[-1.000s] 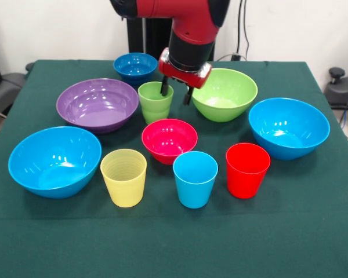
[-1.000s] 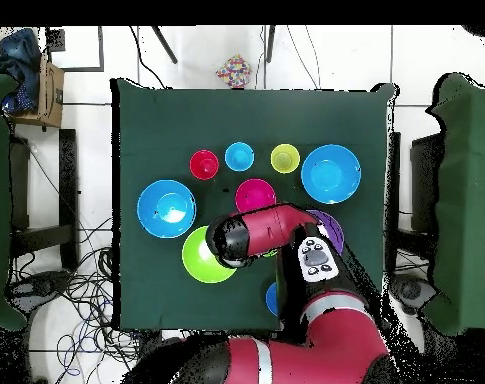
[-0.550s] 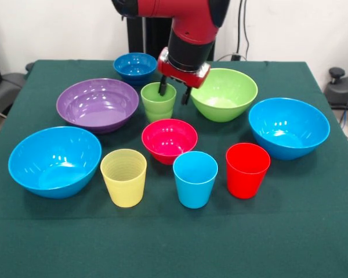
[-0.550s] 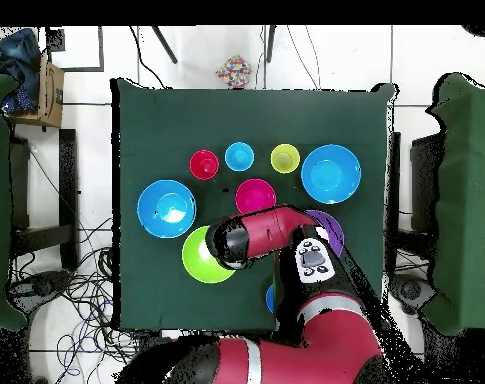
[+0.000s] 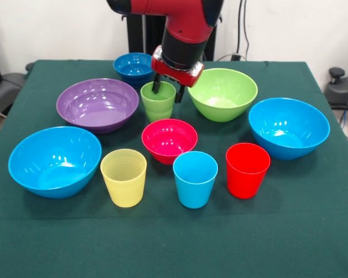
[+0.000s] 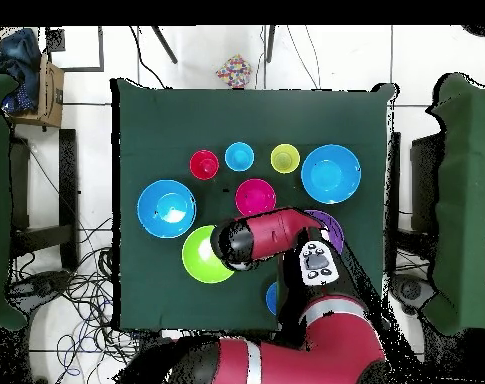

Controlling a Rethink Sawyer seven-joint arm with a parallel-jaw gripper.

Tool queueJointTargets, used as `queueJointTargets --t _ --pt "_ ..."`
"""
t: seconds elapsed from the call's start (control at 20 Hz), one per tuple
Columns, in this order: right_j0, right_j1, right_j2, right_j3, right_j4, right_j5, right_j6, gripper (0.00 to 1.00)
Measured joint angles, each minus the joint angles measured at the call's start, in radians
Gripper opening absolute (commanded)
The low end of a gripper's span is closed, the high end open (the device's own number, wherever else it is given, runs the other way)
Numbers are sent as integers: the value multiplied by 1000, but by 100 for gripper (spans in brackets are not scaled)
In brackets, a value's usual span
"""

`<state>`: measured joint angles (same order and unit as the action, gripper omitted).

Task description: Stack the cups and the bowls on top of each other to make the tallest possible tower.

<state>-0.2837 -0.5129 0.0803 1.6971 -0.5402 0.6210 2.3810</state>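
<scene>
The green cup (image 5: 158,102) stands upright between the purple bowl (image 5: 97,104) and the lime-green bowl (image 5: 223,94). My gripper (image 5: 167,91) hangs over it, open, with one finger inside the cup and the other just outside its right wall in the front view. In front stand the pink-red bowl (image 5: 169,139), the yellow cup (image 5: 123,177), the light blue cup (image 5: 195,179) and the red cup (image 5: 247,169). Two large light blue bowls (image 5: 54,161) (image 5: 289,127) sit at the sides, and the dark blue bowl (image 5: 134,67) is behind. In the overhead view my arm (image 6: 271,235) hides the green cup.
Nothing is stacked; every piece rests alone on the green tablecloth (image 5: 174,237). The overhead view shows the lime-green bowl (image 6: 204,258) beside my arm and cables on the floor around the table.
My gripper has moved a little to the left in the front view, over the green cup. The cup shifted slightly to the right in that view early on and has stayed put since.
</scene>
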Motion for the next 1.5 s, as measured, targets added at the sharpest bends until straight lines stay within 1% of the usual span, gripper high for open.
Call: queueJointTargets --t 1.0,1.5 --pt "0 0 -10 0 0 0 0 100" --pt "1 0 -12 0 0 -21 0 100"
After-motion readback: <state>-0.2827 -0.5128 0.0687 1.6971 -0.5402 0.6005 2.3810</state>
